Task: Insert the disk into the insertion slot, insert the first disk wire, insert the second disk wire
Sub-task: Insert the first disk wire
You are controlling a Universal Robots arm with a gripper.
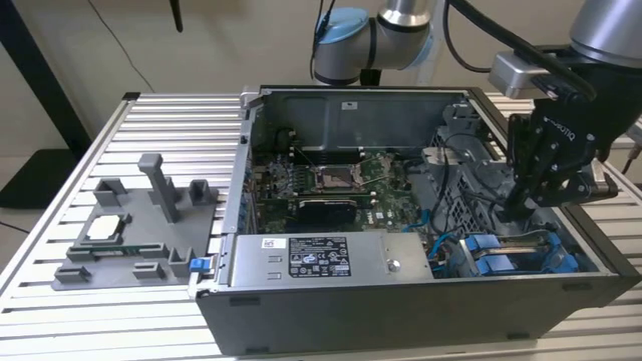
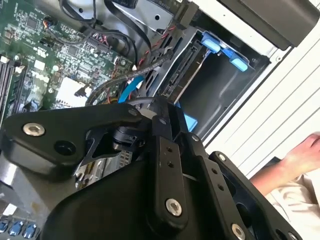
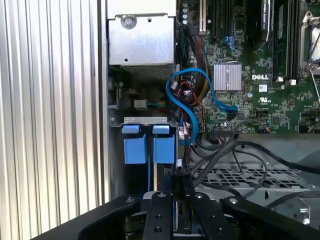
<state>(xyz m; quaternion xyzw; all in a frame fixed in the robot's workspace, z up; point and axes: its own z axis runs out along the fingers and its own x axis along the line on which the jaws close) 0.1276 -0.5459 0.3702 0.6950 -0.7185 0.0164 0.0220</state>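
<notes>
Gripper (image 1: 519,209) low inside open computer case (image 1: 401,320), beside blue drive-tray tabs (image 1: 497,256) and black cables (image 3: 225,152); jaws closed.

Your arm (image 1: 401,19) shows silver-grey tubes, a pale blue joint cap (image 1: 339,28) and black cables (image 1: 497,34); its black gripper (image 1: 527,199) carries silver screws (image 2: 173,207) and white lettering (image 1: 561,134).

A grey fixture (image 1: 165,233) (a processor chip (image 1: 105,227) lies on it) sits on the slatted table (image 1: 90,316) beside the computer case (image 1: 401,316).
</notes>
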